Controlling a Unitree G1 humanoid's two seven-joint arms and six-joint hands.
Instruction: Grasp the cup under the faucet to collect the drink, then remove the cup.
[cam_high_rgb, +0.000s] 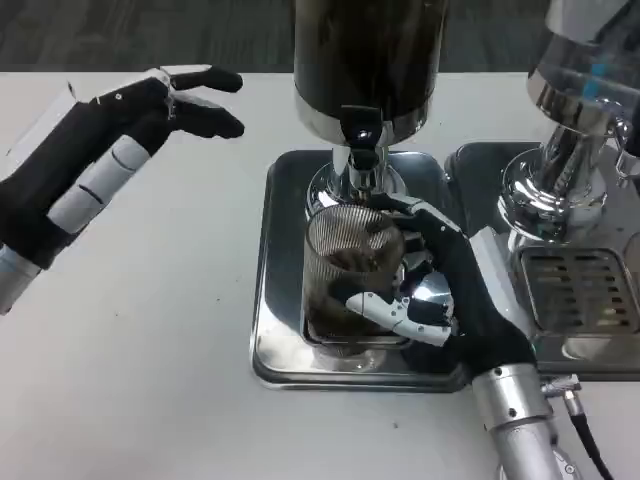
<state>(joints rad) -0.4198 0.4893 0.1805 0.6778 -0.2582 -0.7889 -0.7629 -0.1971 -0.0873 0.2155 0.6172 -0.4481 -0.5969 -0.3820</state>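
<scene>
A clear ribbed cup (350, 270) with dark drink in it stands on the steel drip tray (275, 300) just below the faucet (362, 150) of the dark dispenser (368, 60). My right hand (440, 295) wraps around the cup from the right, thumb across its front and fingers behind its rim. The cup looks slightly tilted. My left hand (110, 150) hovers over the table at the left, fingers stretched toward the dispenser and holding nothing.
A second chrome dispenser (575, 130) with its own drip tray (580, 300) stands close on the right, beside my right forearm. A black cable (590, 440) runs along the lower right. White table stretches to the left and front.
</scene>
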